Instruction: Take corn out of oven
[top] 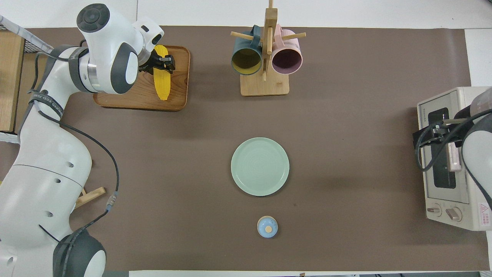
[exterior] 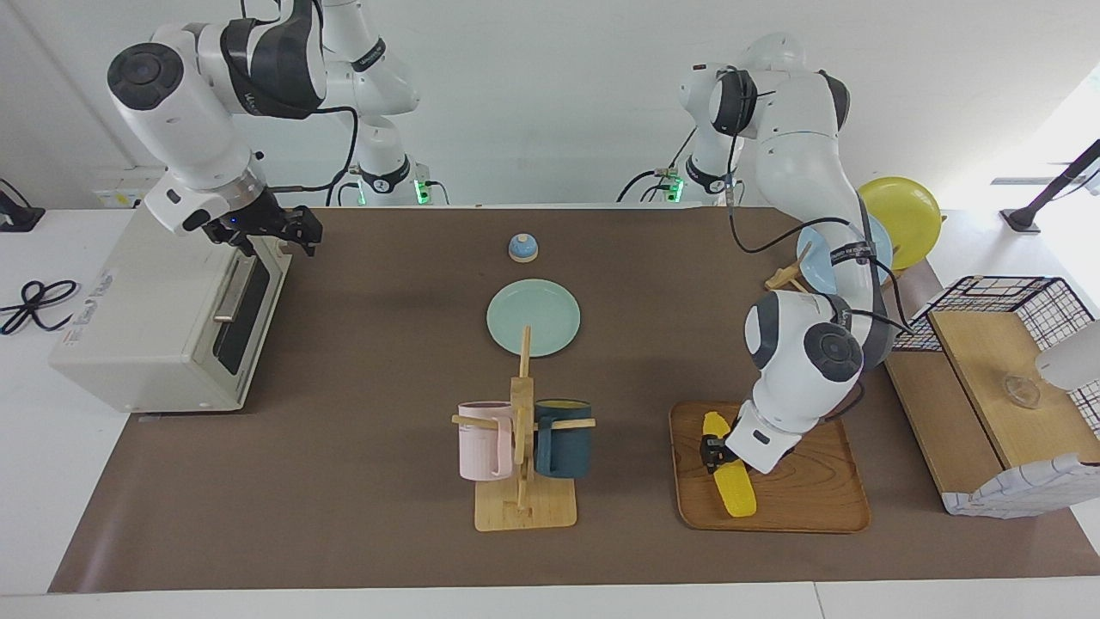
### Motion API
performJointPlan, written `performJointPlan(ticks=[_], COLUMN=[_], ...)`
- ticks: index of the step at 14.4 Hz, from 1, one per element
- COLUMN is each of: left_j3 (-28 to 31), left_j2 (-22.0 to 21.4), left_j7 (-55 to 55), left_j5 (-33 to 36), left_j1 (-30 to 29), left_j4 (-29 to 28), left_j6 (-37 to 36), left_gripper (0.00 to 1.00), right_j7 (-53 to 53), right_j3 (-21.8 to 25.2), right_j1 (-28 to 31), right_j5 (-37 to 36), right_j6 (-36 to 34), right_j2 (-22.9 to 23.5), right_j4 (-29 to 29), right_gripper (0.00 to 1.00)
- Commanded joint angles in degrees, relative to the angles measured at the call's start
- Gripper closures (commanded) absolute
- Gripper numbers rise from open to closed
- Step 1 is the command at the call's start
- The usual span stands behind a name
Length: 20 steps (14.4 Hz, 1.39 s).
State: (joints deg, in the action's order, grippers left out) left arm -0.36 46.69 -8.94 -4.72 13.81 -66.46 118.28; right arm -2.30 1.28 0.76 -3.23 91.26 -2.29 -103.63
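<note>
At the lower right of the facing view, the left tool is down on the wooden tray, its fingers opening around the corn near the cob's upper end. The cob lies flat along the tray, well apart from the oven, which sits at the left edge of that frame with its door closed. The right tool hovers over the oven's top front edge at the upper left, just above the door handle; it is fully open.

The corn looks already out and set down, so the step in hand seems to be the letting go. The next move calls for the left fingers to finish spreading and the arm to lift straight up without dragging the cob.

The facing view shows the tool low on the tray. The overhead view instead shows both fingers flanking the cob in its upper left, and the oven's knobs at its right edge.
</note>
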Motion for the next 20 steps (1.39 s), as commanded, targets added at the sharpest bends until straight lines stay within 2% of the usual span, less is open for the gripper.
performJointPlan(ticks=[1,4,7,12,20], left_j3=[-0.08,-0.08,1.5,4.14,4.84], left_j2=[-0.46,-3.61,-8.35,-22.85,-35.77], left_j7=[0.85,0.15,-2.49,-2.49,-2.4], left_j5=[-0.12,-1.08,-1.17,-0.82,1.82], left_j1=[-0.19,-0.36,-0.45,-0.36,-0.45], left_j4=[-0.6,-0.69,-1.65,-14.82,-15.89], left_j6=[0.73,-0.58,-5.5,-7.61,-27.02], left_gripper=[0.0,0.0,0.0,0.0,0.0], right_j7=[0.8,0.71,0.71,0.63,0.63], right_j3=[-0.32,1.35,1.0,1.0,1.0], right_j1=[0.83,0.65,0.65,0.39,0.47], right_j5=[1.39,1.48,1.56,1.56,1.56], right_j6=[-0.02,-3.09,-3.81,-3.89,-3.89], right_j2=[-0.7,-0.97,-0.88,-1.05,-1.05], right_j4=[1.84,4.64,6.24,5.89,5.89], right_gripper=[0.0,0.0,0.0,0.0,0.0])
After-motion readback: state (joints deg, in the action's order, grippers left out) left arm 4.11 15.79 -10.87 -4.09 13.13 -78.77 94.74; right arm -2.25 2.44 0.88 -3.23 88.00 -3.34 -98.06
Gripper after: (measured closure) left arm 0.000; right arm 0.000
